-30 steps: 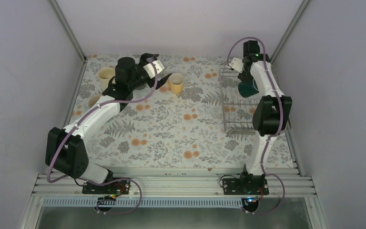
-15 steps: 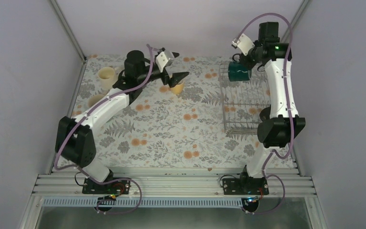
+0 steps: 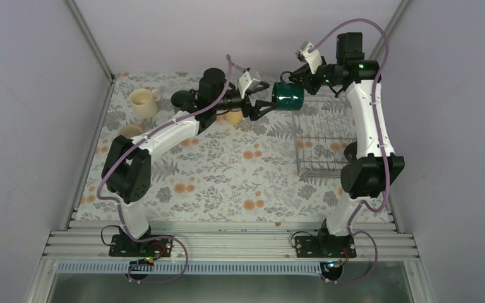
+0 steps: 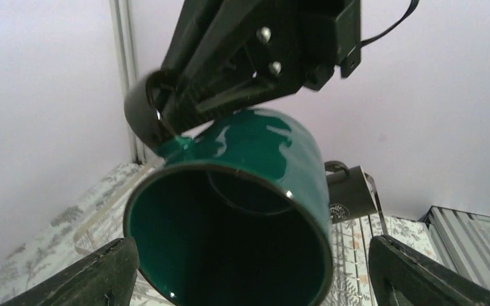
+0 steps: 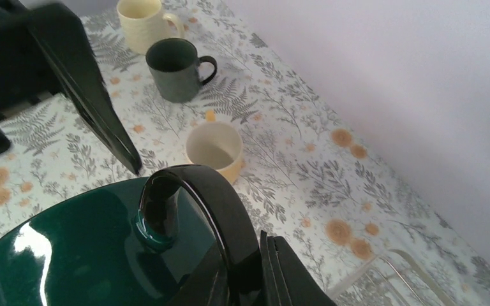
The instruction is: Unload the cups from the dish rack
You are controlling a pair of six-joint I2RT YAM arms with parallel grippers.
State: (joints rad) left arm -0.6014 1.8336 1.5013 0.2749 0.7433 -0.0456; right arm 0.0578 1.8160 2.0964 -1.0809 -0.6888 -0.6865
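The teal mug [image 3: 287, 96] has swung left past the dish rack [image 3: 328, 136] edge, midair, its handle pinched in the right claw [image 3: 298, 81]. The left claw [image 3: 264, 106], spread, now brackets its mouth. Floral tabletop [image 3: 215, 170], pale lilac walls [image 3: 38, 95].

The left wrist view's bottom edge cuts off the teal mug [image 4: 255, 166] at its lower rim and all but the ends of the left gripper [image 4: 252, 255]'s fingers [image 4: 96, 277]. Behind it a black mug [image 4: 351, 194] is half hidden, its mark unreadable. From above, the left arm [image 3: 183, 123] covers most of the yellow mug [image 3: 232, 117]; a dark round shape [image 3: 180, 99] alongside may be a grey mug.
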